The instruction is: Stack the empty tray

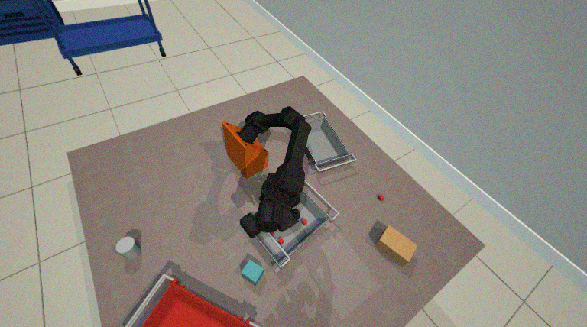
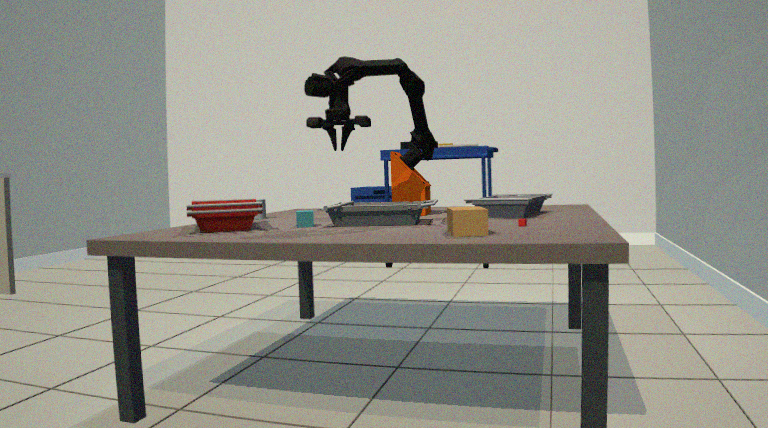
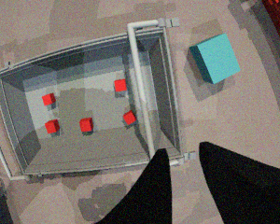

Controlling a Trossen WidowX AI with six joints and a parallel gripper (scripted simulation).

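Note:
The loaded grey tray (image 1: 308,235) (image 2: 376,216) (image 3: 163,89) stands on the table with several small red blocks (image 3: 86,125) on its floor. One wire bar (image 3: 141,89) lies in across its top, near the end by the teal block. The other bar (image 1: 322,197) (image 3: 0,150) is swung out past the opposite end. The empty grey tray (image 1: 325,139) (image 2: 504,207) stands apart, its near bar out over its end. My gripper (image 2: 338,149) (image 3: 183,153) is slightly open and empty, pointing down high above the loaded tray. The arm hides its fingers in the top view.
A teal block (image 1: 252,272) (image 2: 304,218) (image 3: 217,58) is beside the loaded tray. A red tray (image 1: 186,305) (image 2: 225,221), grey cylinder (image 1: 128,247), tan box (image 1: 396,245) (image 2: 467,221) and loose red block (image 1: 381,197) (image 2: 522,222) also stand on the table.

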